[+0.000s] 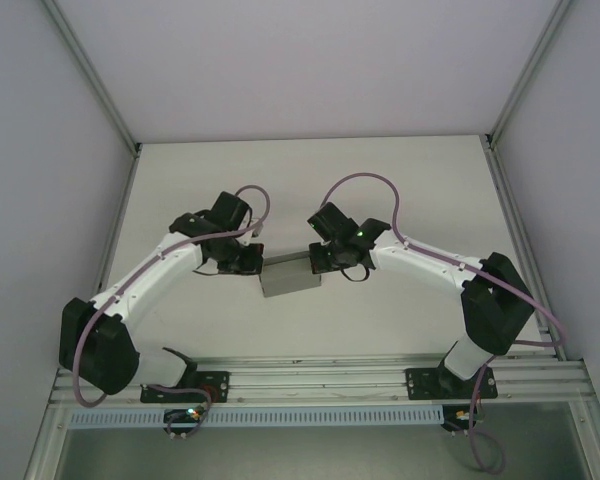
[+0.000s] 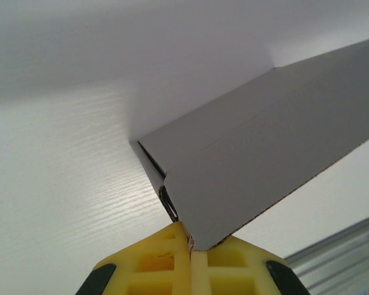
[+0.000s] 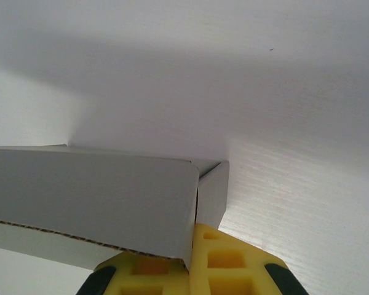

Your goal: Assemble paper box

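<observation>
In the top view the white left arm [image 1: 150,275] with black joints reaches in from the table's 7 o'clock corner. The left gripper [image 1: 248,262] meets the 9 o'clock end of the plain matte grey thin-card paper box [image 1: 290,276]. The paper box is a small, shallow rectangle, already folded up. It lies near the middle of the white wood-grain table [image 1: 400,180], a little toward 6 o'clock, with its long side running from 9 to 3 o'clock. I cannot tell whether it rests on the surface or hangs just off it.

From the left wrist, the left gripper's yellow fingers [image 2: 154,264] sit at 6 o'clock of the picture. They are pressed together, pinching a thin edge at the box's near corner. The grey card stretches away toward 2 o'clock, and a dark slot shows at its end. A ribbed aluminium rail [image 2: 347,252] crosses at 4 o'clock.

Further right in the top view, the right gripper [image 1: 332,258] touches the box's 3 o'clock end at its far corner, on the white right arm [image 1: 430,262] that comes from 5 o'clock. From the right wrist, its yellow fingers [image 3: 234,258] are drawn in to a narrow gap, nipping the box's end wall at the corner. The long grey side runs off toward 9 o'clock, with a raw corrugated edge along its lower border.
</observation>
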Controlling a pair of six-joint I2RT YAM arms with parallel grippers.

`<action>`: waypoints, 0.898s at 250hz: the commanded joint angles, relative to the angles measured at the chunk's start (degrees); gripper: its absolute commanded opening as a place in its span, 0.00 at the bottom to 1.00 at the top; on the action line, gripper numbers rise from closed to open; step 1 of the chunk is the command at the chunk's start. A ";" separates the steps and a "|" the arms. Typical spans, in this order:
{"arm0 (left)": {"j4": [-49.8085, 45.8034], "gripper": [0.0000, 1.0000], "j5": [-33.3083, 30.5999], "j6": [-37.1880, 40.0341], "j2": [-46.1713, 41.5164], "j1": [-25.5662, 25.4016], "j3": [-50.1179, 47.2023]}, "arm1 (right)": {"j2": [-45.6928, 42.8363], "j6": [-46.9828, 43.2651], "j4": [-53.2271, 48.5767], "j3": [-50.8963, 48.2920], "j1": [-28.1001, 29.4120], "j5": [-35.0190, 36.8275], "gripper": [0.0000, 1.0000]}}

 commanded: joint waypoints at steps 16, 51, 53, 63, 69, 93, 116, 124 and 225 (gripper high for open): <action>1.09 0.00 -8.25 -2.59 0.52 -4.52 -2.54 | 3.83 0.42 -1.75 -2.88 0.88 -1.60 0.04; 5.29 0.00 -7.76 -7.69 -0.09 -5.19 -6.99 | 3.36 1.21 -1.22 -3.13 1.16 -1.24 0.05; 5.48 0.00 -8.07 -7.99 -0.21 -5.31 -7.30 | 3.39 1.12 -1.08 -3.14 1.21 -1.21 0.05; 7.09 0.00 -8.41 -9.72 -0.85 -5.60 -8.92 | 3.26 1.28 -0.74 -3.39 1.34 -1.13 0.05; 8.48 0.00 -7.87 -10.78 -1.22 -5.54 -10.17 | 3.32 1.46 -0.48 -3.49 1.43 -1.11 0.05; 12.24 0.00 -5.86 -14.06 -1.92 -5.32 -12.28 | 3.87 1.71 -0.56 -3.32 1.74 -1.42 0.05; 11.81 0.00 -4.34 -15.10 -2.08 -5.71 -11.56 | 3.81 1.73 -1.03 -3.31 1.96 -0.70 0.05; 11.63 0.00 -4.25 -14.93 -2.09 -5.98 -11.40 | 3.59 1.66 -1.03 -3.40 2.04 -0.59 0.05; 4.98 0.00 -13.92 -9.44 -2.09 -8.23 -10.57 | -7.11 -7.30 3.08 -0.80 0.20 -3.85 0.56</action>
